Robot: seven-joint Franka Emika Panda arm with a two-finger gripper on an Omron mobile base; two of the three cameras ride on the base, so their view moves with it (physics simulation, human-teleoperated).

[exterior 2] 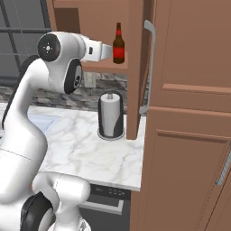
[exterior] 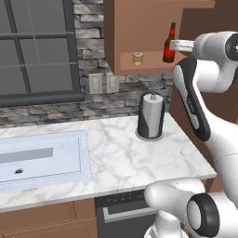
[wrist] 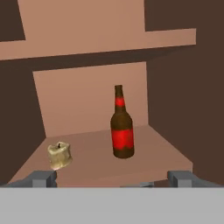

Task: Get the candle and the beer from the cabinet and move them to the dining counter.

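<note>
Two fingertips [wrist: 41, 178] of your pincer [wrist: 113, 179] stand wide apart, holding nothing, at the front edge of the open cabinet [exterior: 139, 28]. On its shelf, beer [wrist: 122, 127] stands upright right of centre; candle [wrist: 59, 155] sits apart to its left. Below, a towel roll [exterior: 151, 116] stands on the bench [exterior: 116, 158].
</note>
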